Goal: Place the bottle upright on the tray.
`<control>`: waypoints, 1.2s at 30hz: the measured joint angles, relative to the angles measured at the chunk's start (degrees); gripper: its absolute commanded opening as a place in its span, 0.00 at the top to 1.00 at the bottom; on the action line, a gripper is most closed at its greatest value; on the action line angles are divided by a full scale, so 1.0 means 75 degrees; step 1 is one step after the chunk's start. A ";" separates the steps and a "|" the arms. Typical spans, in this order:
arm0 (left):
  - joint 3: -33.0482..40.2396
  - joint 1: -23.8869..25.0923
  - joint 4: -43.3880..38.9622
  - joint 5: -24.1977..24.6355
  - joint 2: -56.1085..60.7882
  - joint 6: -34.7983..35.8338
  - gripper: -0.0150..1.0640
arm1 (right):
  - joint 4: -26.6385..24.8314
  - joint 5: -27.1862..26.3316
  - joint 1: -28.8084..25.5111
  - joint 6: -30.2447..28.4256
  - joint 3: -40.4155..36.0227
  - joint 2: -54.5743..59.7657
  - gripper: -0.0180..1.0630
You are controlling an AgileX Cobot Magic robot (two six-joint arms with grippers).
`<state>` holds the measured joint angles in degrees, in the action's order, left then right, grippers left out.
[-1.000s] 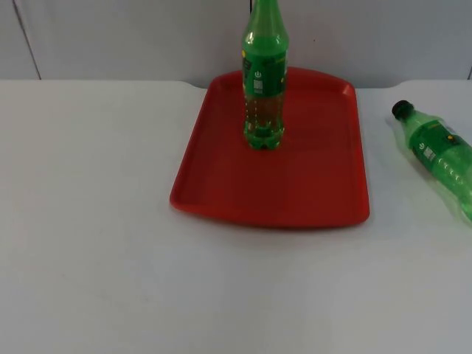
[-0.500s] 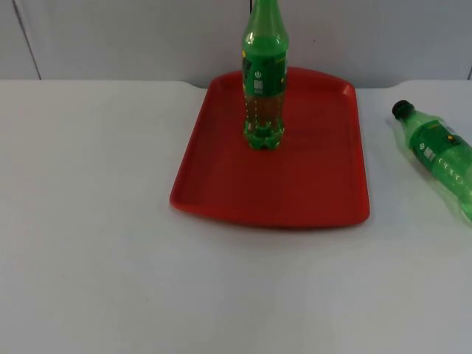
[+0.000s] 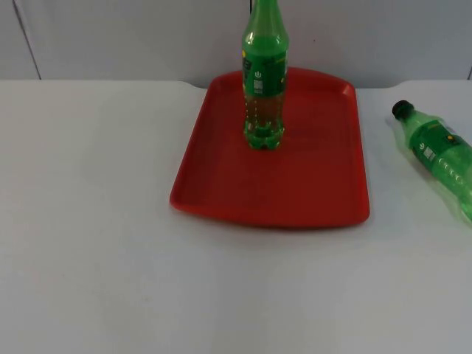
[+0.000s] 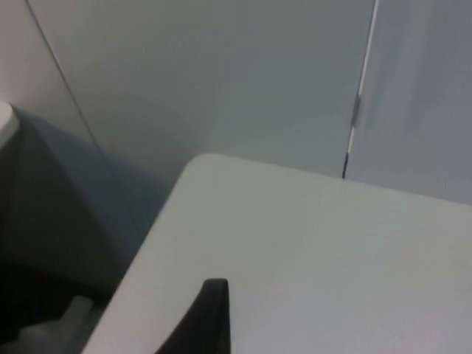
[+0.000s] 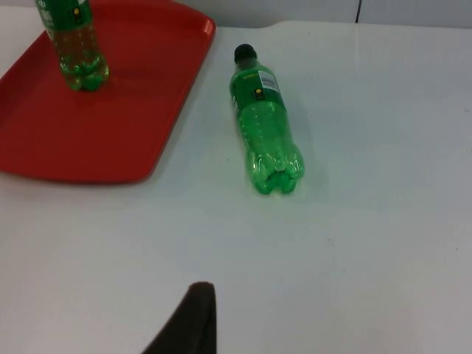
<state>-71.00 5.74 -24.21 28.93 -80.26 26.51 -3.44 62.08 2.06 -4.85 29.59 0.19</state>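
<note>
Red tray (image 3: 295, 184) sits flat on the white desk (image 3: 96, 221), near the far edge by the grey partition wall (image 3: 133, 37). One green bottle (image 3: 263, 81) stands upright on the tray, in its far half and left of the tray's middle, base touching the tray floor. Its neck runs out of the top view; label faces the camera. In the right wrist view the same standing bottle (image 5: 74, 40) shows with its lobed base on the red tray (image 5: 110, 125).

Second green bottle (image 3: 439, 156) lies on its side on the desk, right of the tray and apart from it, not touching the rim. Black cap (image 3: 401, 109) points toward the partition wall and slightly toward the tray; the base runs off the right edge of the top view. The right wrist view shows the lying bottle (image 5: 263, 125) whole: cap (image 5: 244, 53) toward the wall, lobed base toward the camera, body at an angle to the tray's near side edge, bare desk between the two.

Right end effector: one black fingertip (image 5: 193, 318) shows above bare desk, short of the lying bottle and well apart from it. Cannot tell whether it is open or closed.

Left end effector: one black fingertip (image 4: 208, 317) shows over a corner of the desk (image 4: 310, 251) next to the partition wall (image 4: 221, 74). Finger state cannot be told.
</note>
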 measured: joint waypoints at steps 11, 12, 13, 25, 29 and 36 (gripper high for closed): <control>0.1943 -0.0522 0.0752 -0.0193 0.1059 -0.0379 0.08 | 0.0000 0.0000 0.0000 0.0017 0.0000 0.0000 0.01; 0.2114 -0.0677 0.0808 -0.0193 0.1183 -0.0401 0.08 | 0.0000 0.0000 0.0000 0.0017 0.0000 0.0000 0.01; 0.2263 -0.0815 0.0866 -0.0193 0.1310 -0.0418 0.08 | 0.0000 0.0000 0.0000 0.0017 0.0000 0.0000 0.01; 0.3237 -0.2297 0.1051 -0.0310 0.2459 -0.0732 0.08 | 0.0000 0.0000 0.0000 0.0017 0.0000 0.0000 0.01; 0.3516 -0.2480 0.1067 -0.0310 0.2891 -0.0842 0.08 | 0.0000 0.0000 0.0000 0.0017 0.0000 0.0000 0.01; 0.3764 -0.2516 0.1277 -0.0258 0.4168 -0.1208 0.08 | 0.0000 0.0000 0.0000 0.0017 0.0000 0.0000 0.01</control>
<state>-42.77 -13.13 -14.64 27.00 -49.00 17.45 -3.44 62.08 2.06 -4.72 29.59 0.19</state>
